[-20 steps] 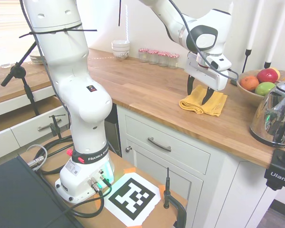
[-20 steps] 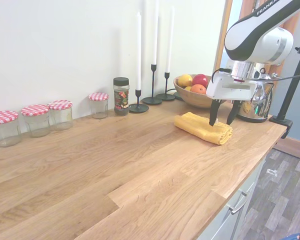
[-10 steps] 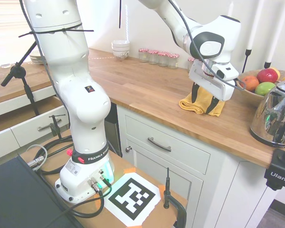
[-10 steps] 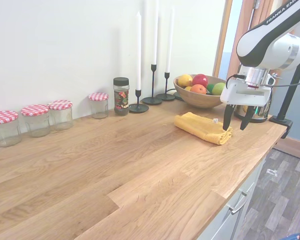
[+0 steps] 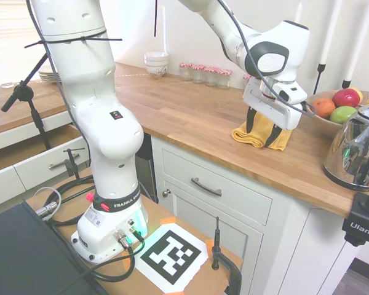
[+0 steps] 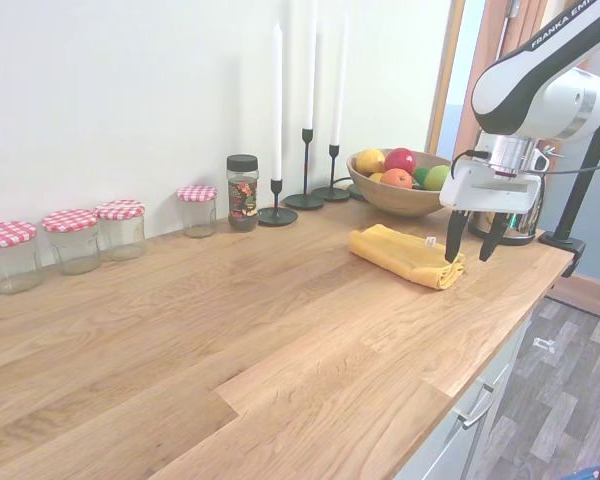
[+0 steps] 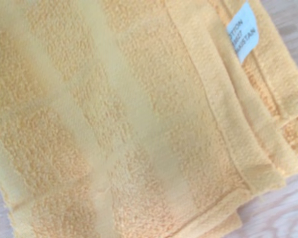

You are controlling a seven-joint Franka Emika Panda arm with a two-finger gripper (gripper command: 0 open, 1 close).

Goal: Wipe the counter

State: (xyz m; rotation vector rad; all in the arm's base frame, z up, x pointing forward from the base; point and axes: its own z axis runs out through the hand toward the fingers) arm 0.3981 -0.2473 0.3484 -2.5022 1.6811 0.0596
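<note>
Counter (image 6: 230,330) with folded yellow towel (image 6: 405,254) near its front edge; gripper (image 6: 470,246), jaws spread, straddles the towel's end, poised to grasp.

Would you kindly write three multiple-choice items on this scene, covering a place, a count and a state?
1. Where does the yellow towel lie?
A. in the fruit bowl
B. on the counter
C. on the floor

2. How many candles stand by the wall?
A. one
B. three
C. five

3. How is the hand?
A. open over the towel's end
B. shut on a jar
C. shut on the kettle

Answers:
1 B, it lies folded on the wood.
2 B, three white candles show in black holders.
3 A, its fingers are spread, one at each side of the towel's end.
</note>
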